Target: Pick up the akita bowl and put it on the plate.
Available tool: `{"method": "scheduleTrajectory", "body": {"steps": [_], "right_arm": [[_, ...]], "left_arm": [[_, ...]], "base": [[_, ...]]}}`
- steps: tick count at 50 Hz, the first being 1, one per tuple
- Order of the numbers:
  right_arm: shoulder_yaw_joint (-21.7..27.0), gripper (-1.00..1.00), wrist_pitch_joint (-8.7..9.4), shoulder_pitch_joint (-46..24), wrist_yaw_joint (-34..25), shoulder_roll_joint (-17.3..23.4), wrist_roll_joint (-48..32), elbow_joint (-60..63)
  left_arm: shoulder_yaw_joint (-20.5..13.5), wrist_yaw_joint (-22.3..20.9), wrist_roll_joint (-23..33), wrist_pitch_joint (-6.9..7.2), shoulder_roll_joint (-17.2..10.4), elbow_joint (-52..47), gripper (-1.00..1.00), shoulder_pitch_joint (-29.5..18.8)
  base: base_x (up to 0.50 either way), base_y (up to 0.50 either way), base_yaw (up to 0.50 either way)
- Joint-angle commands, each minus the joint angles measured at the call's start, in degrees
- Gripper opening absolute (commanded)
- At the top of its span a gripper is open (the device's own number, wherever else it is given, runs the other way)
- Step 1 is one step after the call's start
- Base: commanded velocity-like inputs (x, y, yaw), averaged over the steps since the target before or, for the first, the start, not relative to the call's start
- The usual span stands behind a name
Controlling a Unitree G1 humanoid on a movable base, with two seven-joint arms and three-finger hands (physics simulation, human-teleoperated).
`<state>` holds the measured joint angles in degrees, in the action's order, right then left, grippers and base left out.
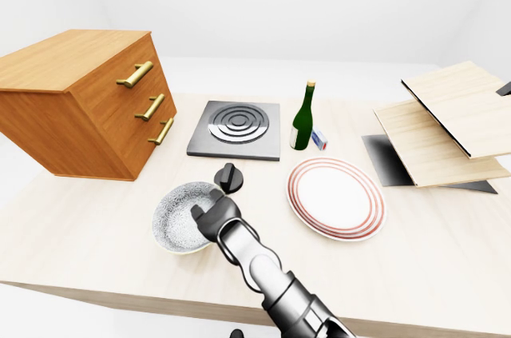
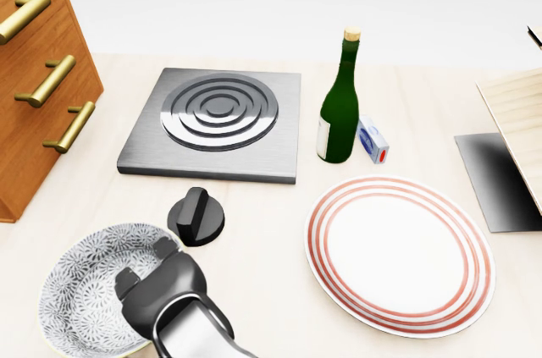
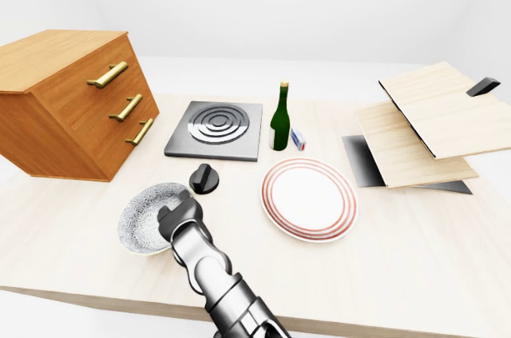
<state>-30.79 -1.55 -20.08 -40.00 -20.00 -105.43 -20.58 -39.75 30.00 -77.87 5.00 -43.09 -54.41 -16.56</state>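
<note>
The akita bowl [image 2: 80,299], grey-white with a speckled pattern, rests on the table at the lower left of the head view. My right hand [image 2: 146,263] reaches in from the bottom edge and sits over the bowl's right rim. Its dark fingers [image 2: 127,282] are spread and point into the bowl, not closed round the rim. To the right lies the white plate [image 2: 398,252] with red rings, holding nothing, about a hand's width from the bowl. My left hand does not show in any view.
A black knob [image 2: 196,217] sits just above the bowl and hand. Further up are a stove plate [image 2: 216,125], a green bottle [image 2: 339,108] and a small box [image 2: 373,140]. A wooden drawer cabinet [image 1: 80,102] stands left; wooden boards [image 1: 447,126] lie right.
</note>
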Motion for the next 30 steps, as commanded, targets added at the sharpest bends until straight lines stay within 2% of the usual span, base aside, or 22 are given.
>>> {"method": "scheduleTrajectory", "body": {"steps": [1, 6, 12, 13, 14, 15, 16, 30], "right_arm": [[-1.42, 1.0, -3.45, 0.83, 0.0, 0.0, 2.23, 0.29], [-2.96, 1.0, -3.45, 2.53, 0.0, 0.0, 5.87, 0.2], [-1.85, 1.0, -3.45, 0.78, 0.0, 0.0, 6.34, -9.45], [-1.63, 0.89, -3.45, 0.74, 0.0, 0.0, 6.42, -9.53], [-1.52, 0.65, -3.45, 0.69, 0.0, 0.0, 6.53, -8.99], [-1.62, -0.36, -3.45, 0.98, 0.0, 0.0, 6.63, -7.77], [-2.05, -1.0, -3.45, 1.55, 0.0, 0.0, 6.68, -5.89], [-1.22, -1.0, -3.45, -0.17, 0.0, 0.0, 6.39, -5.54]], "left_arm": [[0.48, 0.0, 0.06, 0.0, 0.39, -0.02, 1.0, 0.03], [0.27, 0.0, -0.2, 0.0, 0.46, -0.19, 1.0, 0.1], [0.03, 0.0, -0.74, 0.0, 0.46, -0.2, 1.0, 0.39], [0.05, 0.0, -0.66, 0.0, 0.39, -0.12, 1.0, 0.34], [0.04, 0.0, -0.78, 0.0, 0.34, -0.08, 1.0, 0.31], [-0.17, 0.0, -1.28, 0.0, 0.21, -0.17, 1.0, 0.33], [-0.22, 0.0, -1.3, 0.0, 0.13, -0.22, 1.0, 0.38], [-0.47, 0.0, -2.86, 0.0, -0.38, -0.61, 1.0, 0.68]], "base": [[0.0, 0.0, 0.0], [0.0, 0.0, 0.0], [0.0, 0.0, 0.0], [0.0, 0.0, 0.0], [0.0, 0.0, 0.0], [0.0, 0.0, 0.0], [0.0, 0.0, 0.0], [0.0, 0.0, 0.0]]}}
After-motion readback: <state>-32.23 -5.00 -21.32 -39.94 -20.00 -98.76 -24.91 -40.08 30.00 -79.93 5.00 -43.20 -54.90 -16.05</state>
